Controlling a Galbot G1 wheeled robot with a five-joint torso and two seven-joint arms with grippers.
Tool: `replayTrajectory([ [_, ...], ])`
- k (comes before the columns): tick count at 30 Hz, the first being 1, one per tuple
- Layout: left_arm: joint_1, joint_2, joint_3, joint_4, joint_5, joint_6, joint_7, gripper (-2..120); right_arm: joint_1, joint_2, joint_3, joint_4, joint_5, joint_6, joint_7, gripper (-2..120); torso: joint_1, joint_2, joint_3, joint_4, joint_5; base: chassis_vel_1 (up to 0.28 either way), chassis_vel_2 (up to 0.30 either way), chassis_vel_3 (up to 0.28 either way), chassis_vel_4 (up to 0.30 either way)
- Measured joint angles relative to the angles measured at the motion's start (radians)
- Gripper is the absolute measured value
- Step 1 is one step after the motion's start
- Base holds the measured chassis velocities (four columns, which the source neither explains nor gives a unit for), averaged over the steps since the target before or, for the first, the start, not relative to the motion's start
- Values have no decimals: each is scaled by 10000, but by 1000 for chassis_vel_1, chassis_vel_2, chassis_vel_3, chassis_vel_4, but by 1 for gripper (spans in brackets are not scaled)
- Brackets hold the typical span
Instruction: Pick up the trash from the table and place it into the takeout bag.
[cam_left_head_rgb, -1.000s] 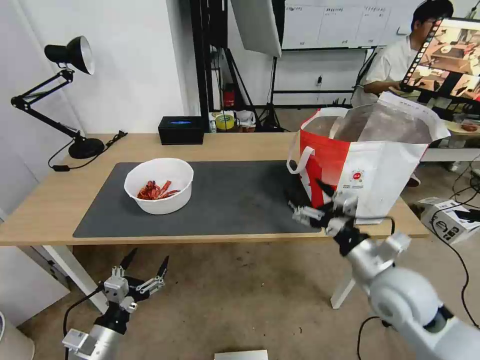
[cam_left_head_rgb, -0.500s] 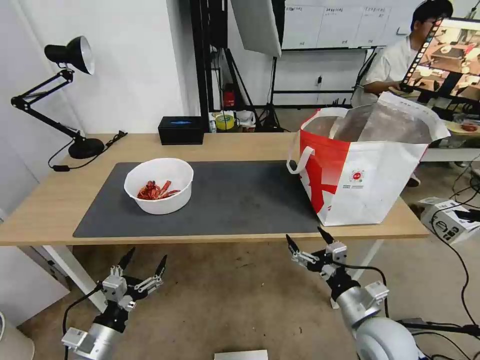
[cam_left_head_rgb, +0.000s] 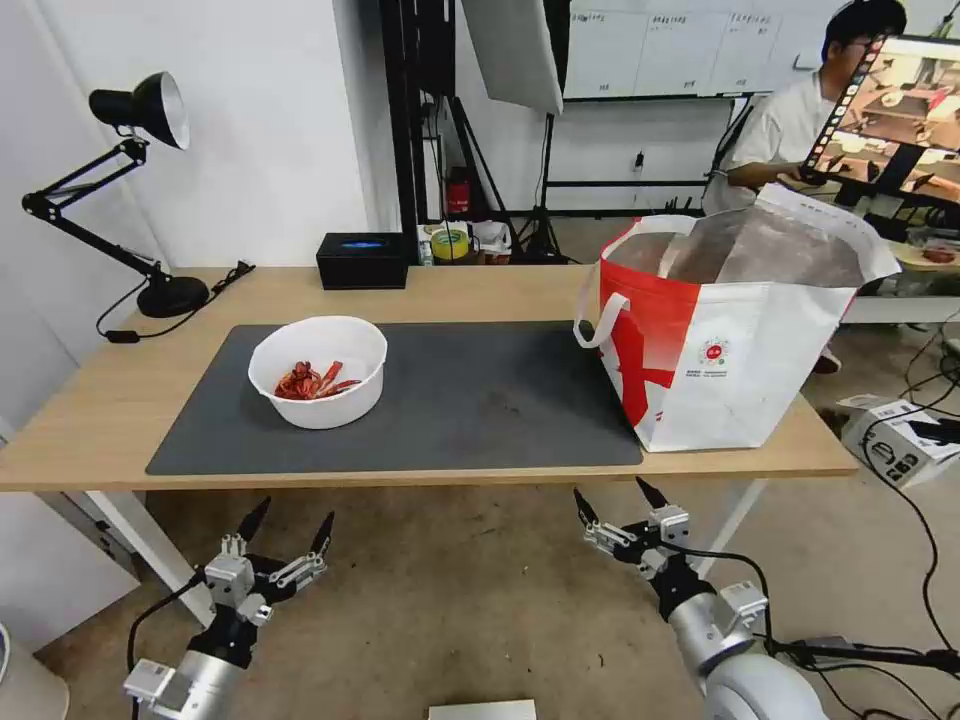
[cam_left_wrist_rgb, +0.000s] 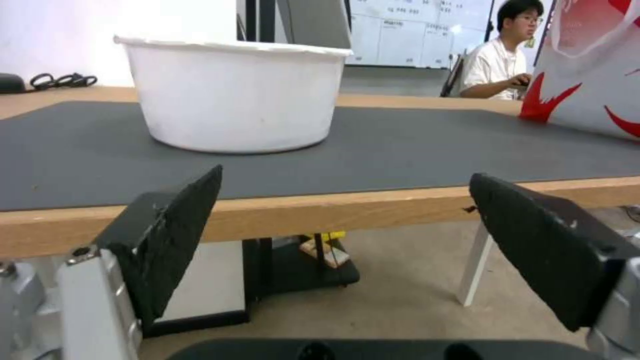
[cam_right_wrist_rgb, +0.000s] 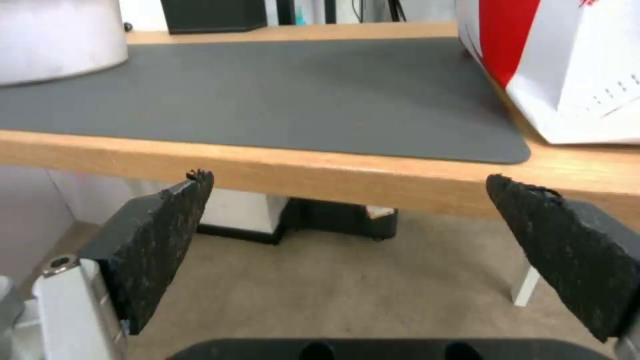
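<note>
A white round bowl (cam_left_head_rgb: 318, 372) holding red crayfish shells sits on the left part of the dark grey mat (cam_left_head_rgb: 470, 400) on the wood table (cam_left_head_rgb: 100, 410); its side also shows in the left wrist view (cam_left_wrist_rgb: 233, 95). The red-and-white takeout bag (cam_left_head_rgb: 730, 330) stands open on the table's right end, its corner visible in the right wrist view (cam_right_wrist_rgb: 567, 65). My left gripper (cam_left_head_rgb: 290, 520) hangs open below the table's front edge, under the bowl. My right gripper (cam_left_head_rgb: 615, 498) is open too, below the front edge near the bag, holding nothing.
A black tissue box (cam_left_head_rgb: 362, 260) stands at the table's back edge and a black desk lamp (cam_left_head_rgb: 130, 200) at the back left. A cardboard box (cam_left_head_rgb: 900, 440) and cables lie on the floor to the right. A person sits behind the bag.
My right arm has dropped from in front of the bag to below the table's front edge, its gripper still open. The left arm, bowl and bag have stayed put.
</note>
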Motion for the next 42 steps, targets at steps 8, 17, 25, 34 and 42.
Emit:
replayTrajectory([
  [8, 14, 26, -35, 9, -23, 0, 0, 100, 64, -23, -15, -17, -37, 19, -13, 100, 0, 0, 0, 0, 0, 0, 0, 0, 0],
  [17, -362, 869, -630, -827, -973, 816, -773, 100, 76, -29, -19, -12, -27, 20, -21, 100, 0, 0, 0, 2, -1, 0, 0, 0, 0],
  [25, -2183, 2853, -688, -2279, -3062, 3322, -3756, 100, 81, -33, -20, -6, -19, 20, -25, 100, 0, 0, 1, -1, 1, 0, 0, 0, 0],
  [34, -4254, 5234, -17, -1902, -6480, 5939, -5513, 100, 84, -34, -18, 1, -14, 20, -27, 100, 0, 0, 1, 4, 0, 0, 0, 0, 0],
  [42, -6594, 6086, 1210, -603, -7949, 7546, -5731, 100, 84, -35, -18, 6, -8, 19, -27, 100, 0, 0, 1, 1, 0, 0, 0, 0, 0],
])
